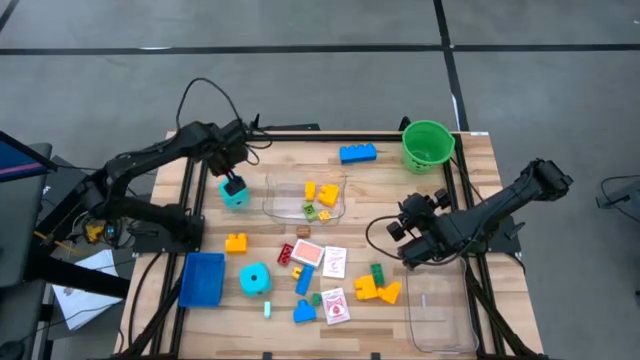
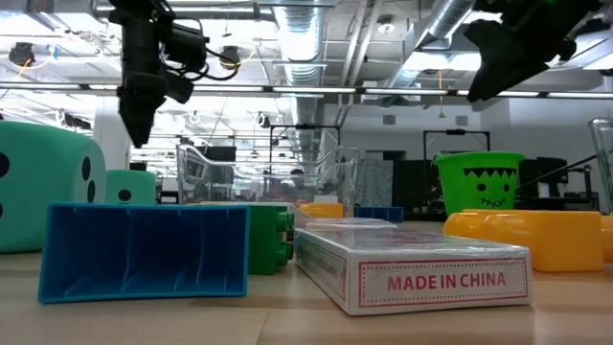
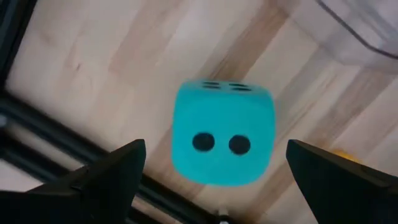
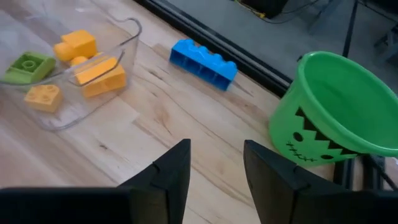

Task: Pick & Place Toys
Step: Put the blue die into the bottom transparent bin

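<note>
A teal black-dotted die (image 1: 236,194) rests on the wood table at the far left, its two-dot face up in the left wrist view (image 3: 222,132). My left gripper (image 3: 216,148) is open and points down just above it (image 1: 233,181), one finger on either side and clear of it; the low view (image 2: 134,120) shows the gap above the die (image 2: 129,186). My right gripper (image 4: 216,149) is partly shut and empty above the table's right middle (image 1: 405,222). Bricks, cards (image 1: 333,262) and a second die (image 1: 255,279) lie on the near half of the table.
A clear tub (image 1: 338,205) holding yellow and green bricks stands mid-table. A blue brick (image 1: 357,153) and the green bucket (image 1: 428,145) are at the far edge. A blue tray (image 1: 203,278) lies near left and another clear tub (image 1: 440,315) near right.
</note>
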Robot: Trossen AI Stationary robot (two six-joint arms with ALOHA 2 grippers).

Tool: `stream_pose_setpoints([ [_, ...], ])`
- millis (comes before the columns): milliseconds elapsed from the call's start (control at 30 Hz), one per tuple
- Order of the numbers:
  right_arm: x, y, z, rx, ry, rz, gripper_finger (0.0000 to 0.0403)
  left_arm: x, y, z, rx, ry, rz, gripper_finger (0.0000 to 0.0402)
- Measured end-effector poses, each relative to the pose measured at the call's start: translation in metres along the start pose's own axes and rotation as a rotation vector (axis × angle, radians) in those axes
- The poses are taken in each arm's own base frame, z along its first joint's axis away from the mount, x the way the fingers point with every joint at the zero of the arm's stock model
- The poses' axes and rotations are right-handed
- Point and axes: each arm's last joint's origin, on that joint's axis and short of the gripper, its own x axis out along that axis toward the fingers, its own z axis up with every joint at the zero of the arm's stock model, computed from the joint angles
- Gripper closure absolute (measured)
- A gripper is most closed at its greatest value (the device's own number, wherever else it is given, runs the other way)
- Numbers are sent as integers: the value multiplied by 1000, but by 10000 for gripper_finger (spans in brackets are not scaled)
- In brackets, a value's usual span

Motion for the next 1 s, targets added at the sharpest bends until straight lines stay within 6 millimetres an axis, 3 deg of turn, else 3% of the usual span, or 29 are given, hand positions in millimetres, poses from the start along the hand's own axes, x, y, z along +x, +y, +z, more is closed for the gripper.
stream_pose_setpoints([
  [233, -2, 0, -1, -3, -4, 13, 262, 15, -6, 1, 116, 178, -33, 15],
  [1000, -2, 0, -1, -4, -3, 12, 262, 45, -8, -2, 58, 154, -10, 15],
])
